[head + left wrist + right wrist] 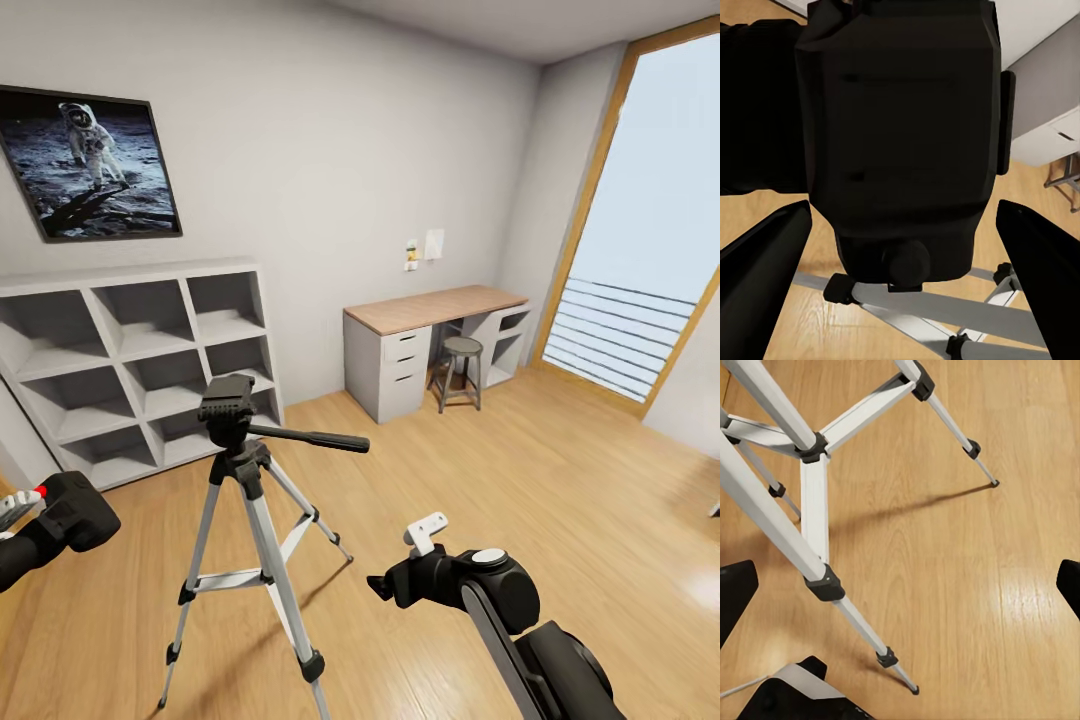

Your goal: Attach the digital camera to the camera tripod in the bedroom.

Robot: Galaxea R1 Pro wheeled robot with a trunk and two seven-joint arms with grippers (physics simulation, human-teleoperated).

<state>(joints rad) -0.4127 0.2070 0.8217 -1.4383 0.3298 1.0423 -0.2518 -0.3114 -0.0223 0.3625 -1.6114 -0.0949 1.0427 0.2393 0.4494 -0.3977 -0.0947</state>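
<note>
A bedroom with grey walls and a light wood plank floor (560, 480). The camera tripod (250, 500) stands on the floor in the middle foreground, silver legs spread, its black head level with a long handle pointing right. Behind it a white cube shelf (140, 360) lines the wall under an astronaut poster (90, 165). Farther right sit a desk (430, 310) with a small grey stool (460, 372), beside a tall wood-framed window (650, 220).

The left claw (25, 515) is at the left edge, left of the tripod head, grasping the digital camera (900, 142), whose black body sits between its fingers. The right claw (425, 535) hangs low, right of the tripod legs, released and holding nothing.
</note>
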